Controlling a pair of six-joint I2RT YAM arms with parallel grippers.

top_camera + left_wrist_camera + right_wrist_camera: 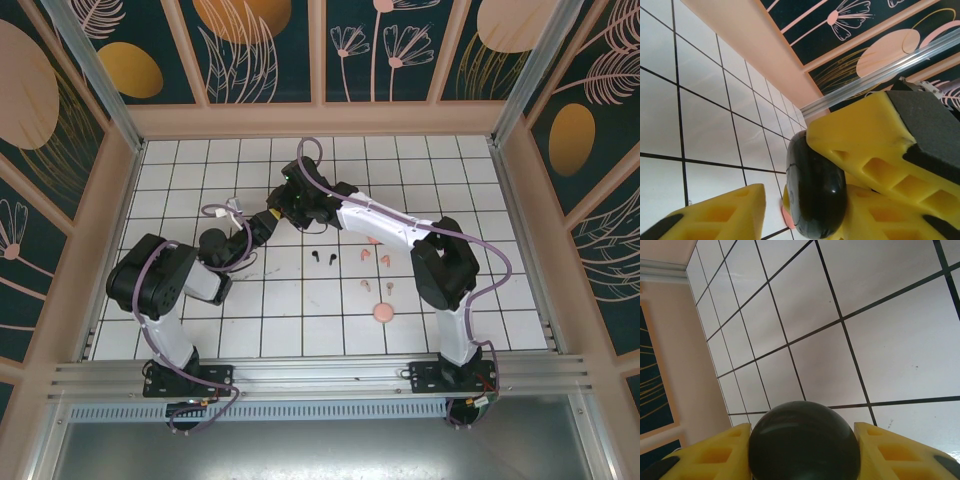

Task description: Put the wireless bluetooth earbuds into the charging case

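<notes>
Toward the back of the tiled bench (200,170), our right hand (805,452) clamps the black charging case (805,435) between both fingers. Our left hand (790,167) stands partly open about it, one finger touching, the other just clear. The wireless bluetooth earbuds (313,256), two black and four pink, lie loose on the tiles nearer the arms, beyond a pink case (382,313). We judge the lid comes next: right hand firm, left seated squarely before prying, no twisting.
</notes>
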